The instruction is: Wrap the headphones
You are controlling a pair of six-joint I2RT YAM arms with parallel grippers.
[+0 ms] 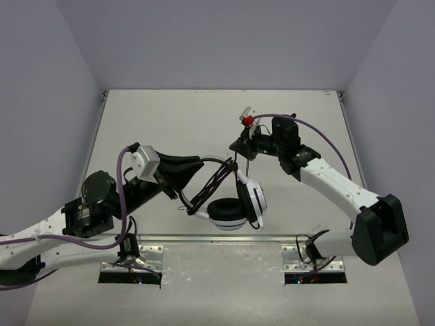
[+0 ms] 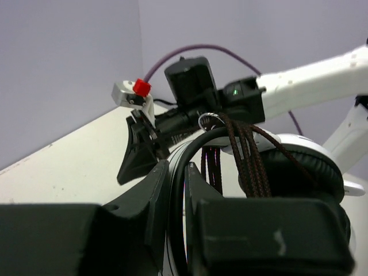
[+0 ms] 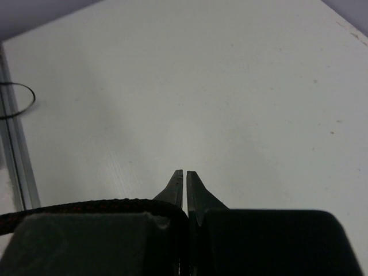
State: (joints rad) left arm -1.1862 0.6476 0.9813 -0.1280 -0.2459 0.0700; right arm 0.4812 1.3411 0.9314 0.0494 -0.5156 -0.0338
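Headphones (image 1: pixel 231 210), headband gripped in left pincer (image 1: pixel 198 165), right pincer (image 1: pixel 239 146) just beside

left claw (image 1: pixel 199 165) apparently holds headphones (image 1: pixel 233 209) by headband.

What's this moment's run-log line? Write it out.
left gripper: shut on headphones at headband | right gripper: shut on cord | cord: several strands across headband | wrap: unfinished

Lower half of headphones (image 2: pixel 299 167) behind blurred left claw (image 2: pixel 179 172)
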